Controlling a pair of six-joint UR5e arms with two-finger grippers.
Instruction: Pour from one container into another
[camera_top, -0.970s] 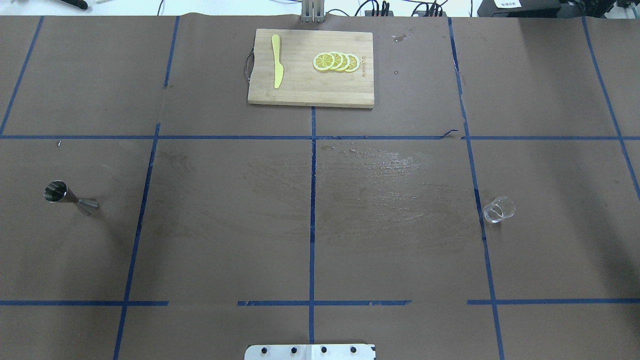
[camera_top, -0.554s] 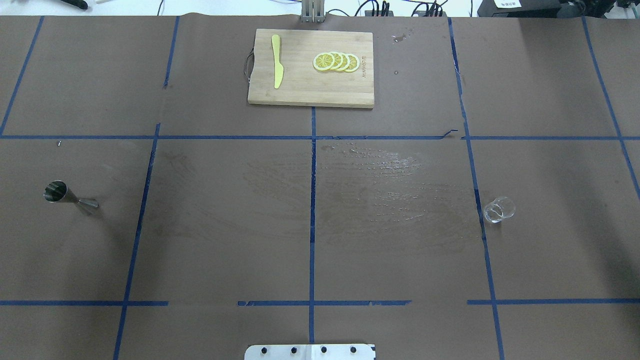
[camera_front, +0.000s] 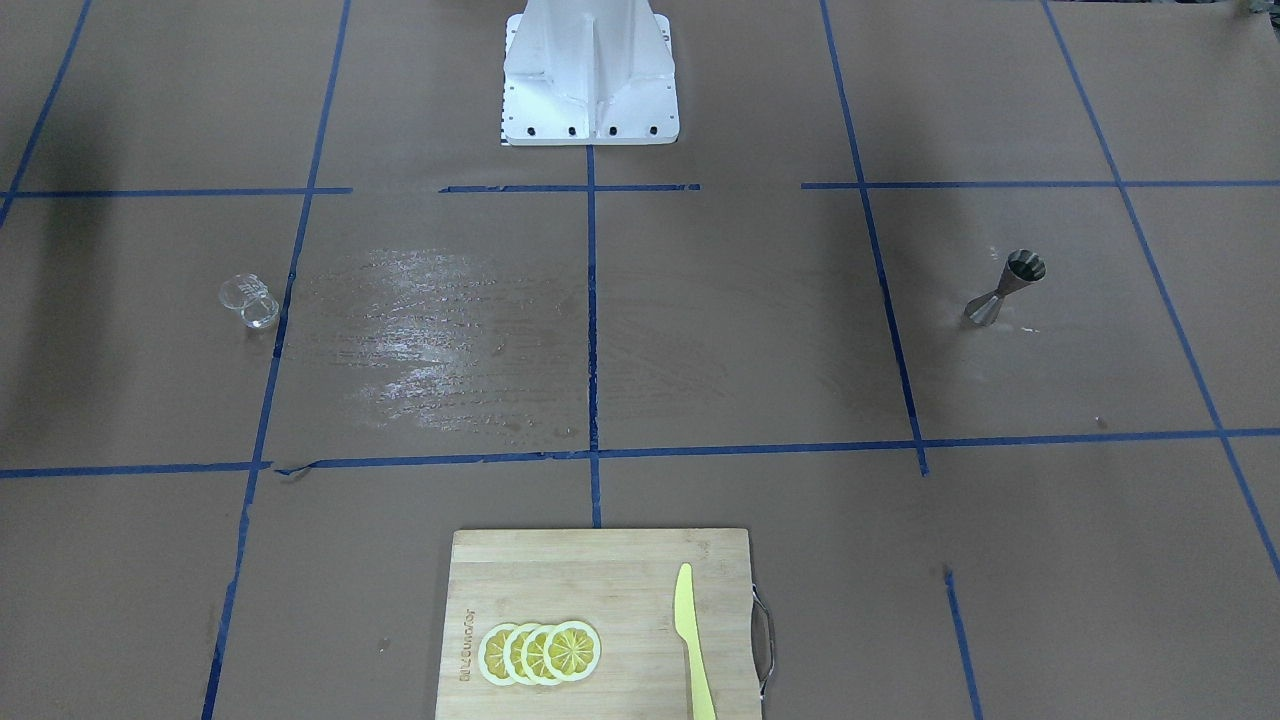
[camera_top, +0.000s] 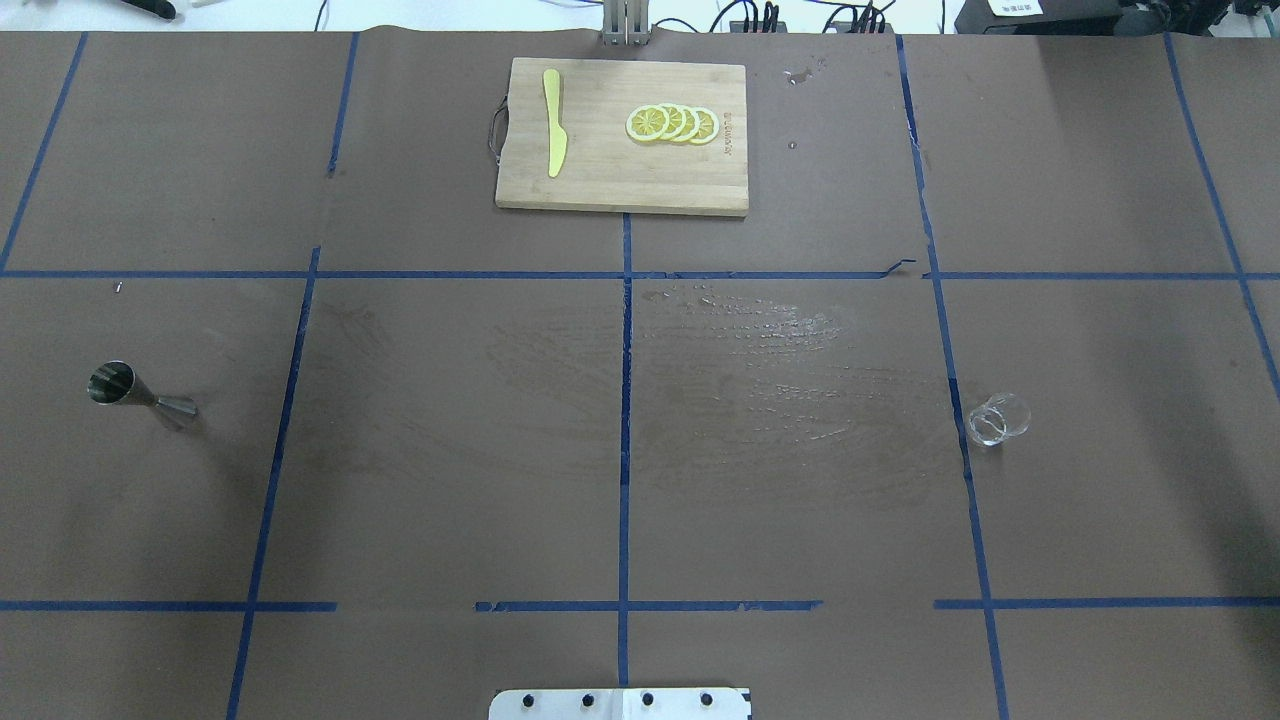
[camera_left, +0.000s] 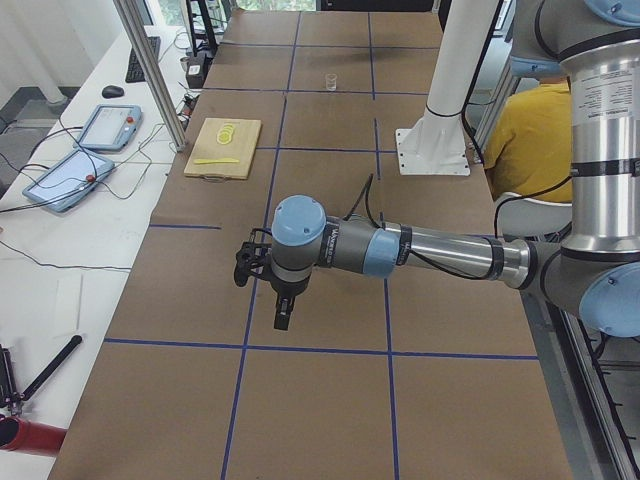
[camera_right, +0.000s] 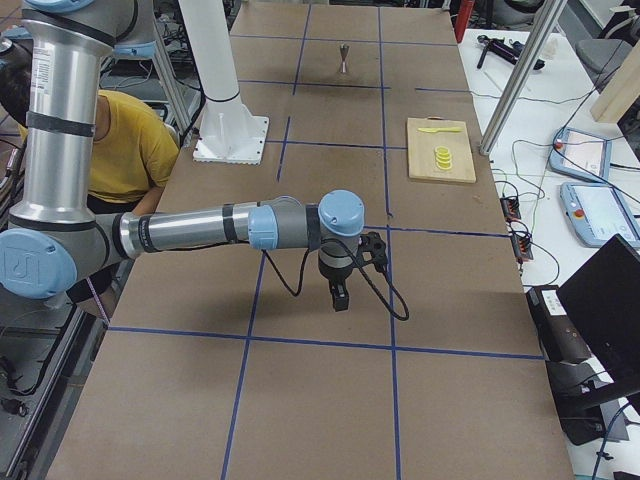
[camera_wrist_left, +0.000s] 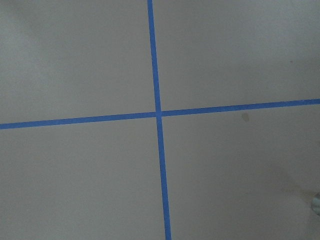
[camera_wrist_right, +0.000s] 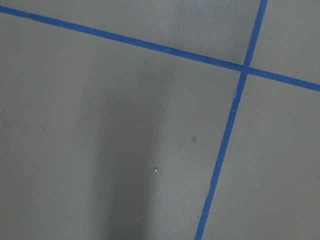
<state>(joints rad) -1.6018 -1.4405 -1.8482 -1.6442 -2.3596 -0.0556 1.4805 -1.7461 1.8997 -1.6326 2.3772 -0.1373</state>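
- One beaker (camera_top: 997, 420), middle right of the overhead view, just right of a blue tape line (camera_top: 945, 340). It stands upright, mouth up; which way the lip faces is unclear.
- One jigger (camera_top: 140, 396), middle left, upright with its long axis vertical and the open cone up.
- One cutting board (camera_top: 600, 185), top centre, bearing one yellow knife (camera_top: 553, 122) and four lemon slices (camera_top: 672, 123).
- Left gripper (camera_left: 283, 320) and right gripper (camera_right: 340, 298) point down over the table; I cannot tell their finger spacing.

One beaker (camera_top: 997, 419), one jigger (camera_top: 140, 396), and one board (camera_top: 600, 180) at upper centre, holding four lemon slices (camera_top: 672, 123) and one knife (camera_top: 553, 122). Two robot arms: left arm (camera_left: 450, 255), right arm (camera_right: 190, 230).
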